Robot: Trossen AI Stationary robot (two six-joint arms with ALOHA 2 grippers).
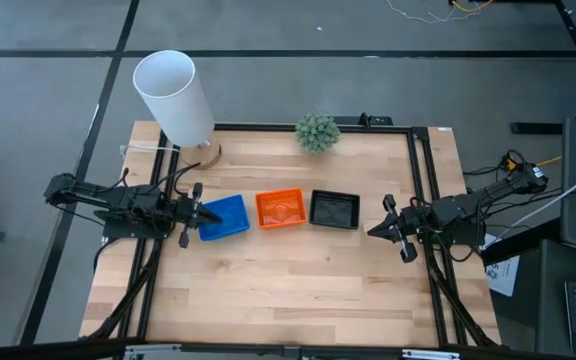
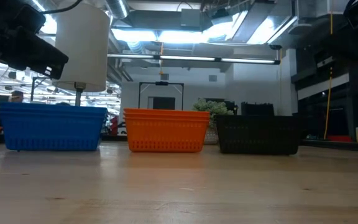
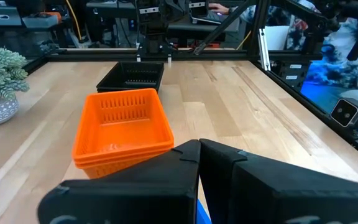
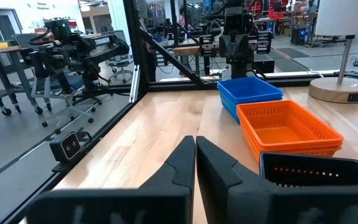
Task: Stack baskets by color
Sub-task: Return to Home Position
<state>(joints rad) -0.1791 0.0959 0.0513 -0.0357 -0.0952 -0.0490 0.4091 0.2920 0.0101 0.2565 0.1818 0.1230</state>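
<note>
High: blue stack [image 1: 225, 217], orange stack [image 1: 280, 209], black stack [image 1: 334, 209] in a row mid-table, one per color; left gripper [image 1: 200, 212] just beside blue, right gripper [image 1: 374, 230] near black.
Low: stacks level, apart.
L wrist: fingers together, empty.
R wrist: same.
Best to retract straight back, slow, w/o clipping blue.

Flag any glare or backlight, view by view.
Low view: ceiling strip lights glare from behind, leaving the black baskets nearly a silhouette. Left wrist view: sheen on the table beyond the orange baskets. High view: even light, faint shadows.
</note>
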